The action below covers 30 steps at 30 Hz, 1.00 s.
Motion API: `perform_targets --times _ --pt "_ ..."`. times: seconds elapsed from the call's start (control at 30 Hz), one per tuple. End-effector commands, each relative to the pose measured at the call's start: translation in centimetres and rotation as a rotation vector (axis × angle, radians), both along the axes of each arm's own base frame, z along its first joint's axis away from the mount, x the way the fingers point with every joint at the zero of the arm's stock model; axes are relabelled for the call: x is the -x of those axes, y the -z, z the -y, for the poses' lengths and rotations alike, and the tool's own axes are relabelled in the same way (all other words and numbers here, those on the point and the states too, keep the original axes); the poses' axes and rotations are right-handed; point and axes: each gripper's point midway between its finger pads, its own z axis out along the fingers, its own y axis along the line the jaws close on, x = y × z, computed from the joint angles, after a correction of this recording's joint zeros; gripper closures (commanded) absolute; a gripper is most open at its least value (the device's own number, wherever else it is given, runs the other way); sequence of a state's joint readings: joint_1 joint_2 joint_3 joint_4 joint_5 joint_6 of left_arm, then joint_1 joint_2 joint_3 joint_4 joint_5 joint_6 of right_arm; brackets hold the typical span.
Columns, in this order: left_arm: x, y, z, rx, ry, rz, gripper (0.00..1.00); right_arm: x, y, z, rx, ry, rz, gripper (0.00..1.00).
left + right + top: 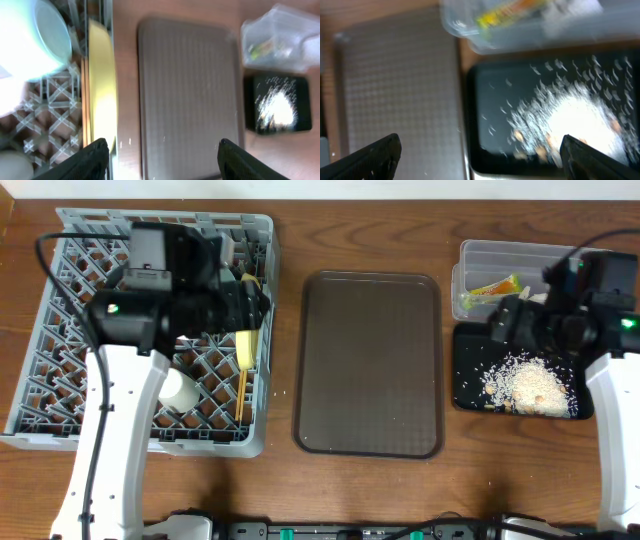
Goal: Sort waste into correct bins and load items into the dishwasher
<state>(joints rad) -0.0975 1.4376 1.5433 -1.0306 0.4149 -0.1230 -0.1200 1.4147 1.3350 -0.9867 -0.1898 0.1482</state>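
Overhead shows the yellow plate point(246, 345) standing on edge in the dish rack point(40, 430), its long axis running along the rack's right wall, beside the chopsticks point(240, 395). It lies ahead of the left fingers point(92, 160), toward the rack side; these are part open, empty, and nearer. The right fingers point(375, 157), spread wide, hang over the rice scraps point(525, 380) in the black tray point(470, 345).

Reddish-brown wooden tabletop point(370, 225), grain running left to right, fills most of the overhead frame. Light is even, with soft shadows. In the left wrist view the upper left of the frame is filled by pale blue and white dishes in the rack.
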Motion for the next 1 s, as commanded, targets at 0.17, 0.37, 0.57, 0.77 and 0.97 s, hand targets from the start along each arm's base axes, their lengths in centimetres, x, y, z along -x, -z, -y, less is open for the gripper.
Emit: perform_targets --times 0.17,0.37,0.57,0.77,0.97 --pt "3.8 4.8 -0.9 -0.25 0.018 -0.233 0.29 -0.4 1.1 -3.5 0.087 -0.151 -0.032 0.01" --pt "6.4 4.3 -3.6 -0.361 -0.086 -0.277 0.29 1.5 1.3 -3.1 0.086 -0.108 -0.088 0.01" --pt "8.5 3.1 -3.9 -0.319 -0.095 -0.1 0.29 3.8 0.7 -2.9 0.091 -0.102 -0.038 0.01" --pt "11.9 2.8 -4.5 -0.259 -0.092 0.187 0.27 7.2 -0.2 -2.6 0.111 -0.081 0.183 0.01" --pt "15.5 2.6 -5.7 -0.234 -0.134 0.355 0.12 11.7 -0.9 -1.4 0.169 -0.034 0.29 0.01"
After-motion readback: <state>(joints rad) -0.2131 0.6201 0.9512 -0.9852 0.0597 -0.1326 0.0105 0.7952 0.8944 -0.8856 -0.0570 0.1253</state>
